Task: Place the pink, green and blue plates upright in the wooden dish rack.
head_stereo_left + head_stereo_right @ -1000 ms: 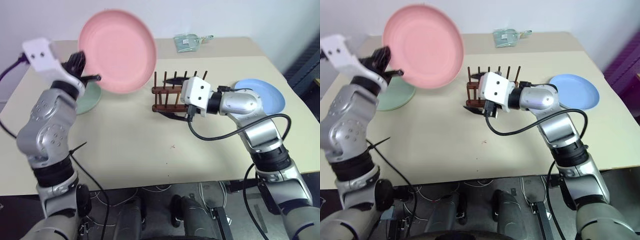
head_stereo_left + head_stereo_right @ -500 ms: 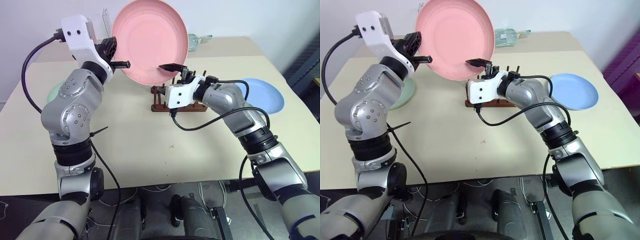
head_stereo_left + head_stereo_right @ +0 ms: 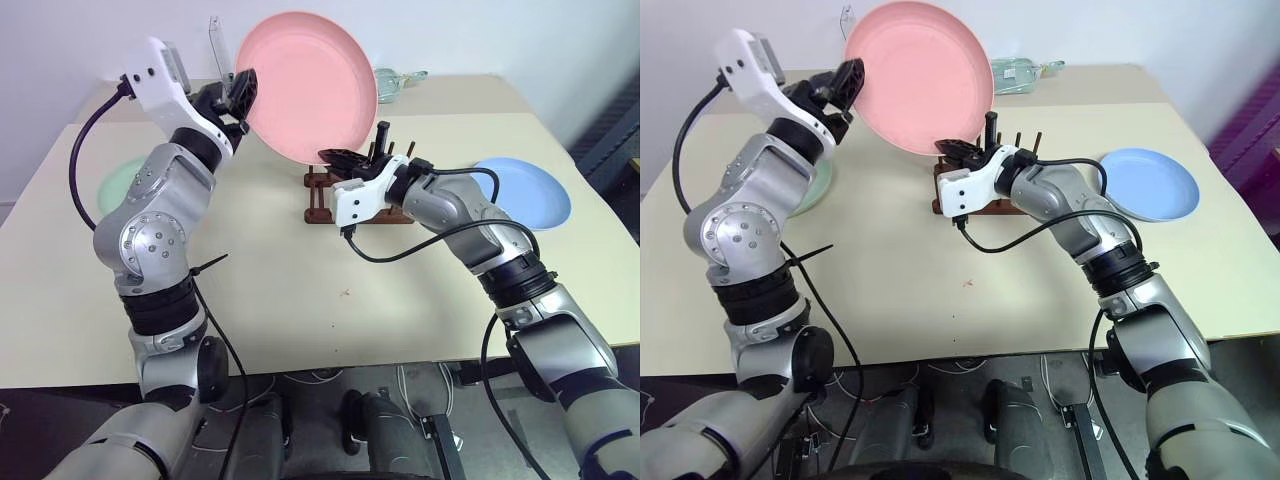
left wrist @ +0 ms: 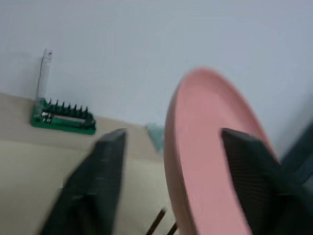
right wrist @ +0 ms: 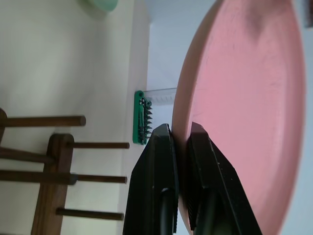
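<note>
The left arm hides most of the green plate, and the pink plate is cut off by the right wrist view's edge.

I see a matt, smooth plastic pink plate, a dark wooden dish rack, and a matt beige counter.

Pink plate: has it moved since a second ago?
Yes. The pink plate has shifted toward the wooden dish rack, its lower rim now just above the pegs rather than left of them.

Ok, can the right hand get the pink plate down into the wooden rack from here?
Probably yes. The right hand is shut on the pink plate rim just above the wooden rack, the left hand has opened, and the pegs look free.
</note>
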Available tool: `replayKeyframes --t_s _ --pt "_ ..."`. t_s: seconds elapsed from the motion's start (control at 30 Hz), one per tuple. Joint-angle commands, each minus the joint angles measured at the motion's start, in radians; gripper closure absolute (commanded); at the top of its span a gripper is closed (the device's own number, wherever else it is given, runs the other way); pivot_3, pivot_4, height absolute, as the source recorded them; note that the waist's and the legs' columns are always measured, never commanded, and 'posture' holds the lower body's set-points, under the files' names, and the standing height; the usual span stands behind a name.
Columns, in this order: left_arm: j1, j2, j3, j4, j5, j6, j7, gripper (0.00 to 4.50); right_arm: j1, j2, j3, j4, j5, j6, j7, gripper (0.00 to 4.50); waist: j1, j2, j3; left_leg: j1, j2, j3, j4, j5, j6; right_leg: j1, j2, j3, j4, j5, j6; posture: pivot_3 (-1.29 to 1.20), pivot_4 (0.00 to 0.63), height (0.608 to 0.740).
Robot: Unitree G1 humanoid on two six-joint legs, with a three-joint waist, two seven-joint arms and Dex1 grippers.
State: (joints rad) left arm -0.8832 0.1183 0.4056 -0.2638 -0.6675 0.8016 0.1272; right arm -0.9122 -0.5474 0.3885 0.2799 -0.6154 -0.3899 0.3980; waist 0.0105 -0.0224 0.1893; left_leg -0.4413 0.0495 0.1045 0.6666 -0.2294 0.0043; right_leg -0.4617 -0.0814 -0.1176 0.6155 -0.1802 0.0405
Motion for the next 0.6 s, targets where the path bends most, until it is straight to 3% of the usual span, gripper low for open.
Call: replayKeyframes --t_s 0.03,0.1,0.2,0.27,0.37,0.47,0.6 --pt "-0.068 0.037 0.075 -0.006 -0.003 -0.121 0.035 1.11 0.013 -0.061 -0.104 -0.047 0.048 0.005 -0.019 4.50 0.001 0.000 0.000 0.000 0.000 0.000 0.000 0.000 0.000 0.000 0.000 0.000 0.000 0.000 0.000 0.00 0.150 0.730" --pt "-0.059 0.090 0.059 0.015 0.041 -0.140 0.020 1.11 0.035 -0.075 -0.161 -0.060 0.131 0.028 0.007 4.50 0.000 0.000 0.000 0.000 0.000 0.000 0.000 0.000 0.000 0.000 0.000 0.000 0.000 0.000 0.000 0.00 0.150 0.730" --pt "0.085 0.286 -0.115 0.046 0.200 -0.154 -0.140 1.11 0.074 -0.022 -0.353 -0.179 0.545 0.314 0.185 4.50 -0.006 0.001 0.000 0.002 0.000 0.001 -0.001 0.000 0.000 0.001 0.001 0.000 0.000 0.001 -0.002 0.00 0.150 0.730" --pt "0.136 0.343 -0.172 0.054 0.233 -0.171 -0.204 1.11 0.082 -0.015 -0.406 -0.233 0.659 0.428 0.239 4.50 -0.006 0.001 0.000 0.004 0.000 0.001 -0.002 0.000 0.000 0.002 0.001 0.001 0.002 0.001 -0.002 0.00 0.150 0.730" --pt "0.331 0.425 -0.280 0.037 0.247 -0.223 -0.425 1.11 0.081 -0.004 -0.547 -0.344 0.979 0.742 0.303 4.50 -0.005 0.002 0.000 0.003 0.001 0.001 -0.001 0.000 0.000 0.002 0.001 0.000 0.002 0.001 -0.003 0.00 0.150 0.730" --pt "0.468 0.476 -0.334 0.005 0.239 -0.269 -0.585 1.11 0.086 -0.017 -0.605 -0.384 1.135 0.918 0.323 4.50 -0.005 0.002 0.000 0.003 0.002 0.000 -0.001 0.000 0.000 0.001 0.000 0.000 0.002 0.001 -0.003 0.00 0.150 0.730" --pt "0.594 0.510 -0.362 -0.051 0.186 -0.246 -0.734 1.11 0.087 -0.044 -0.624 -0.325 1.217 1.050 0.351 4.50 -0.004 0.004 0.001 0.002 0.004 -0.001 -0.001 -0.001 0.000 -0.001 0.000 0.001 0.001 0.000 -0.007 0.00 0.150 0.730"
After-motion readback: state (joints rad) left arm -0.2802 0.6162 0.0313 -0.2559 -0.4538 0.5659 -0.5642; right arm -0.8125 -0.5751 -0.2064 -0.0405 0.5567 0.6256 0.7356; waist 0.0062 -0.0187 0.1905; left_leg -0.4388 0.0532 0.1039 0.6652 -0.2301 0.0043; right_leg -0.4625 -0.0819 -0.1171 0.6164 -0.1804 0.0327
